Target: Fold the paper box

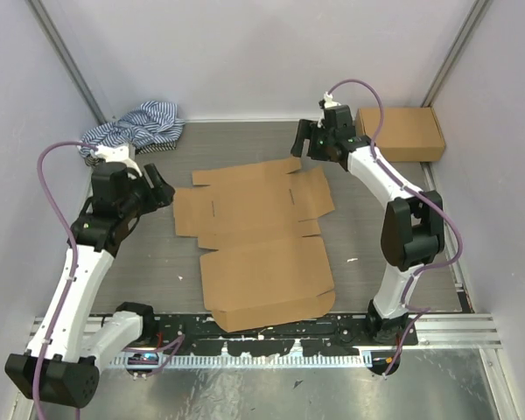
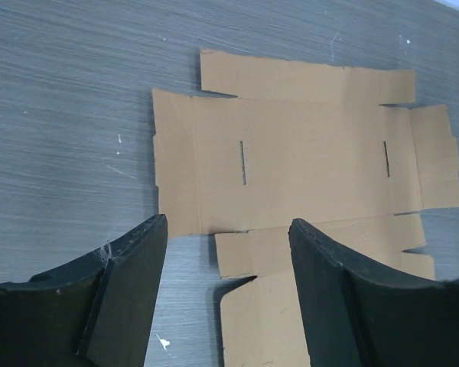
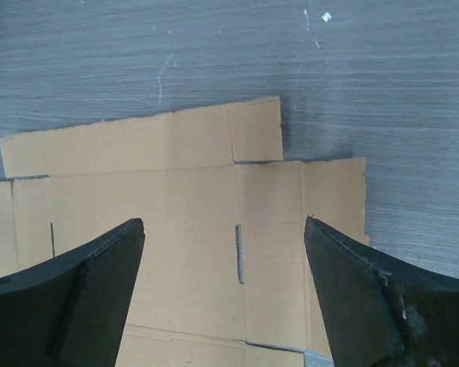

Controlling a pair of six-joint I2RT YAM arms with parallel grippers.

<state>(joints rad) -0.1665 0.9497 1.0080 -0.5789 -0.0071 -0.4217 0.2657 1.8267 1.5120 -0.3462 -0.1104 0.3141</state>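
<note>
The paper box [image 1: 258, 241] lies flat and unfolded on the grey table, a brown die-cut sheet with flaps and two slots. It also shows in the left wrist view [image 2: 306, 160] and in the right wrist view [image 3: 191, 199]. My left gripper [image 1: 160, 188] is open and empty, held above the table just left of the sheet's left edge; in its own view [image 2: 228, 252] the jaws frame the sheet's left notch. My right gripper [image 1: 308, 140] is open and empty above the sheet's far right corner; in its own view [image 3: 223, 252] a slot sits between the jaws.
A second, assembled brown cardboard box [image 1: 402, 133] stands at the back right by the wall. A blue-and-white striped cloth [image 1: 138, 127] lies crumpled at the back left. Grey walls close in both sides and the back.
</note>
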